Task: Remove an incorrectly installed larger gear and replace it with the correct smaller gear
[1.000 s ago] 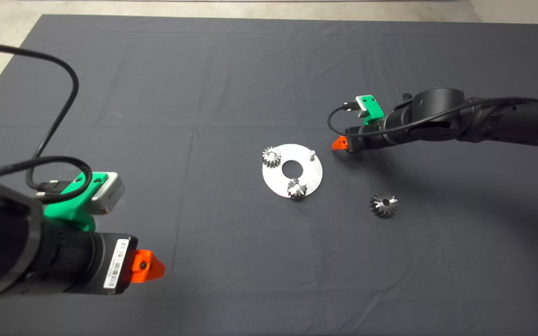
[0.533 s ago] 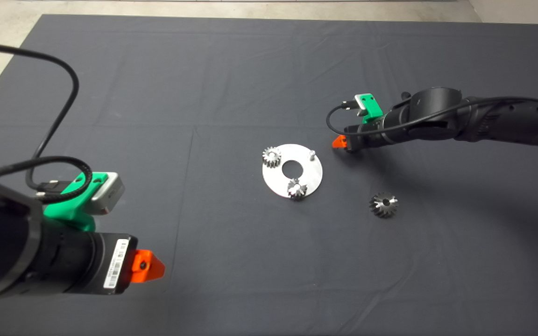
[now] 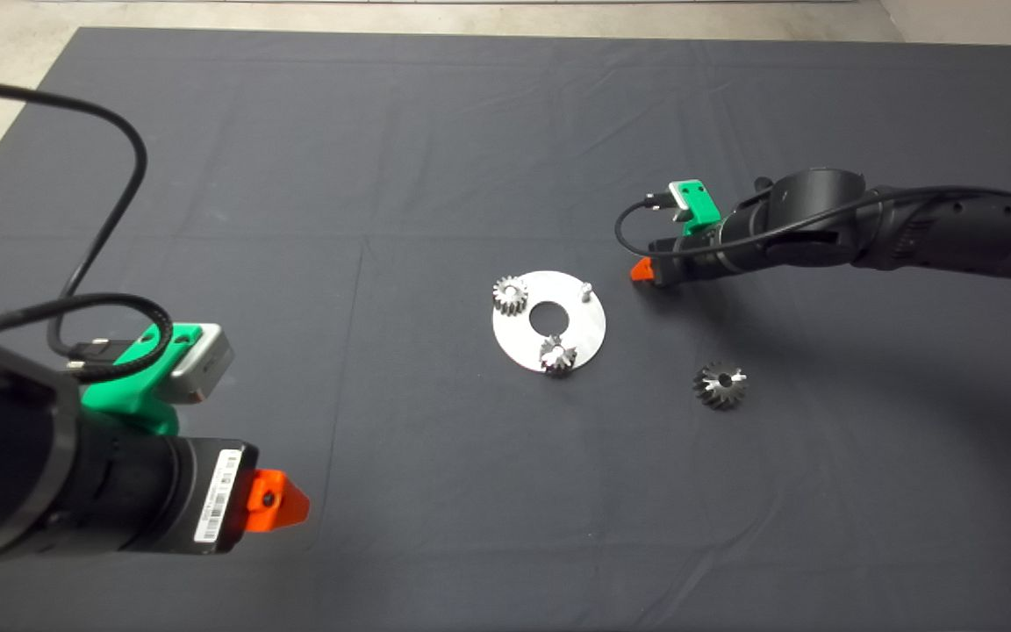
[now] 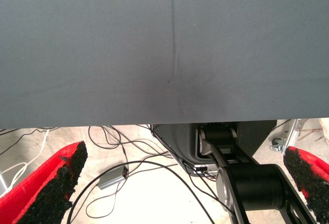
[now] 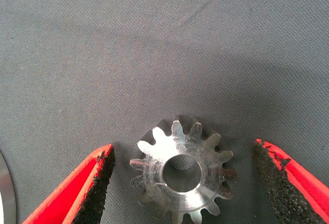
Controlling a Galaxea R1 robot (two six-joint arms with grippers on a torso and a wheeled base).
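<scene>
We can make out no legible writing — only a white barcode label on the left arm, too small to read. Between the wide-spread fingers of our right gripper, touching neither black foam pad, the smaller gear lies flat on the desk's woven dark mat, a shiny steel cone with its bore facing up. The larger gear — dark, flared teeth — lies apart from those fingers beside the round metal plate, and our left gripper waits with fingers wide at the desk's edge.
</scene>
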